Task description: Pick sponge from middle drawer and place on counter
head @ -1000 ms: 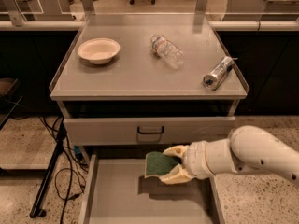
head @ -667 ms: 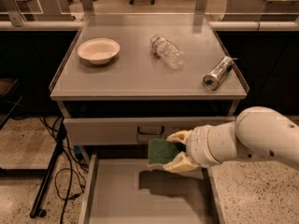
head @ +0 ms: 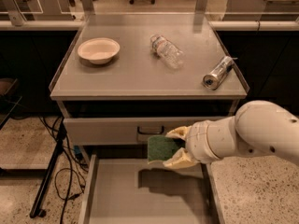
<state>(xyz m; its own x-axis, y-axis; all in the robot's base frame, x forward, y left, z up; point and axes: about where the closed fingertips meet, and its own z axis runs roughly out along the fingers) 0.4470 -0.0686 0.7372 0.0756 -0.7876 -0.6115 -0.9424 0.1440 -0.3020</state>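
My hand point(head: 175, 148) is clamped on the sponge point(head: 159, 147) by its right edge, held over the middle drawer point(head: 140, 200), just below the front edge of the desk point(head: 135, 73). It looks light and squashy, rough-faced, so a gentle pinch should keep it.

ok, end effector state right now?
End effector: shut on the sponge, above the open drawer, below counter level.

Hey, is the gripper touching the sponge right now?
Touching. The camera view shows the gripper, above the open middle drawer, with its fingers pressed against the sponge from above and below.
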